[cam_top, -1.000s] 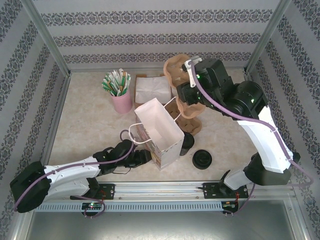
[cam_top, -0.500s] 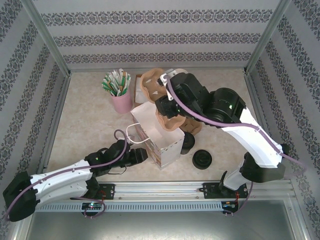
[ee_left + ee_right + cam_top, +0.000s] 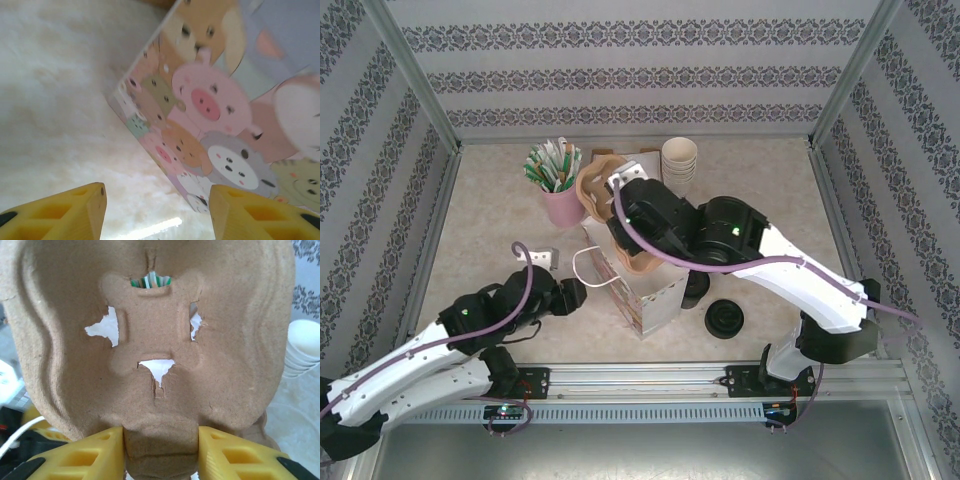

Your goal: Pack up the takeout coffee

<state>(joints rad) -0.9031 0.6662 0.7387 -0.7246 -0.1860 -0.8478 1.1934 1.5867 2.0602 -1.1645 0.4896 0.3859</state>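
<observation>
Seen from above, a white paper bag point(image 3: 658, 302) stood open near the middle of a pale marbled counter point(image 3: 490, 230). The left wrist view showed its side printed with cartoon pigs, bears and other animals.

The right arm reached across from the right. Its hand point(image 3: 161, 437) was closed on the lower edge of a brown moulded-pulp cup carrier point(image 3: 160, 340), a yellow finger pressed against each side. The carrier hung tilted over the bag's open mouth, its far end rising above the bag's far rim.

The left hand point(image 3: 157, 196) was raised above the counter just left of the bag, beside the bag's white loop handle. Its two yellow fingers stood apart with nothing between them, pointing at the printed side.

The takeout coffee point(image 3: 696, 290) stood on the counter just right of the bag, partly hidden under the right arm, so only its dark lid and upper edge could be made out. A loose black lid point(image 3: 724, 318) lay near it, further right and nearer. At the far side stood a pink cup point(image 3: 563, 207) full of green and white sticks, with a stack of cream cups point(image 3: 680, 158) to its right
</observation>
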